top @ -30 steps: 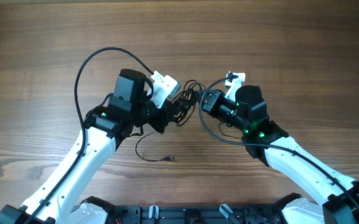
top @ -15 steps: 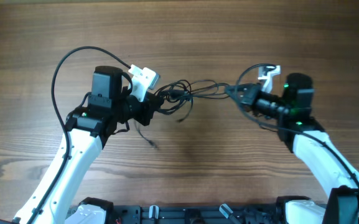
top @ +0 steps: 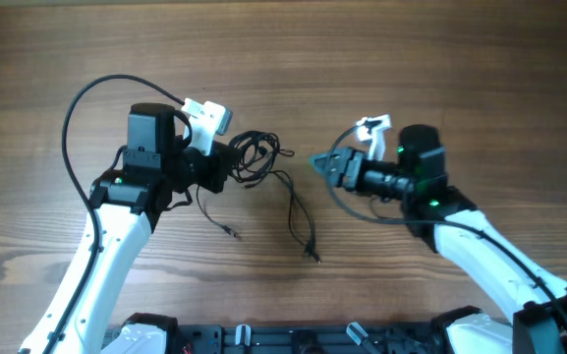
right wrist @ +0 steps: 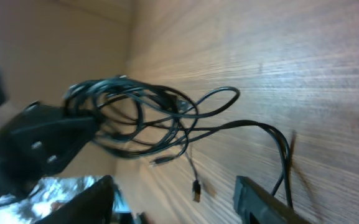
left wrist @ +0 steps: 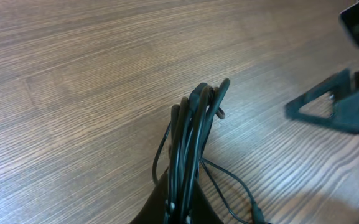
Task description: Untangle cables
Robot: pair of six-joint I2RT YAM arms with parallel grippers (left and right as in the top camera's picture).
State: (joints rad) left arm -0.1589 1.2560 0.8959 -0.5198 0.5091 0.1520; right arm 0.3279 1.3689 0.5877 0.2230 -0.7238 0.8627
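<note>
Clamped in left gripper [top: 228, 166], knotted cables [top: 255, 149]; right gripper [top: 322, 165] parted, empty. Two strands trailing loose, main tangle left.

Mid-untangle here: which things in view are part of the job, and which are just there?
Part of the job:
- cables, bunched in the shut left hand, two ends trailing loose
- right hand, open, holding nothing

Just there:
- thick black wire looping off the left arm
- wooden table
</note>
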